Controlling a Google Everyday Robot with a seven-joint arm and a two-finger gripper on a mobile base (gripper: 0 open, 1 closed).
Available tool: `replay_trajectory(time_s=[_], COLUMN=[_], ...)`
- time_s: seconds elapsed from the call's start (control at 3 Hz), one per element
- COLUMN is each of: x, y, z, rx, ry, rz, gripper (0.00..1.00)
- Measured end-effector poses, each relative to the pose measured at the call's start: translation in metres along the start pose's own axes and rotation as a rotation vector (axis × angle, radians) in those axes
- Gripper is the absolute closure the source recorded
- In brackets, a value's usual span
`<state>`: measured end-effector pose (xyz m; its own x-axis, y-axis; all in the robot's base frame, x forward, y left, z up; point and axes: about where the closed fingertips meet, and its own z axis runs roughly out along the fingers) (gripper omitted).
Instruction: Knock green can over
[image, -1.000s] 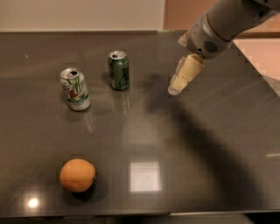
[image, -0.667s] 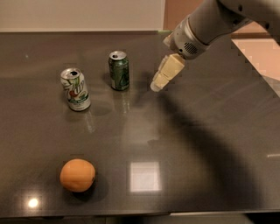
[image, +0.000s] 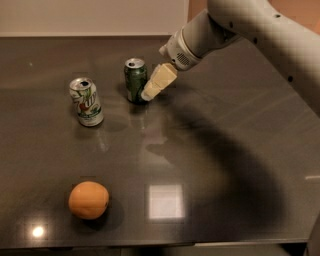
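dark green aluminium with a silver top: in the camera view the green can (image: 135, 80) stands upright, far and left of centre on the glossy table (image: 240, 150). i judge it light, thin-walled and tippy, so a shove high on its right side should do, no grasp needed. my gripper (image: 146, 94) is open and empty, tips just beside the can's lower right. the white can (image: 86, 101) stands near on the left, maybe in the fall path; the orange (image: 88, 200) lies well apart.
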<state>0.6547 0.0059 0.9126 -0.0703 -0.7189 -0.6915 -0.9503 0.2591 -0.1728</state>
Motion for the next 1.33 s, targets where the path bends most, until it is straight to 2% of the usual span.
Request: replay_trajectory(time_s=[0.67, 1.33], x=[-0.022, -0.03], y=[-0.003, -0.001], z=[0.05, 0.065], rx=[-0.04, -0.058], ry=[-0.06, -0.098], rz=[0.082, 0.122], gripper=[0.0, 0.41])
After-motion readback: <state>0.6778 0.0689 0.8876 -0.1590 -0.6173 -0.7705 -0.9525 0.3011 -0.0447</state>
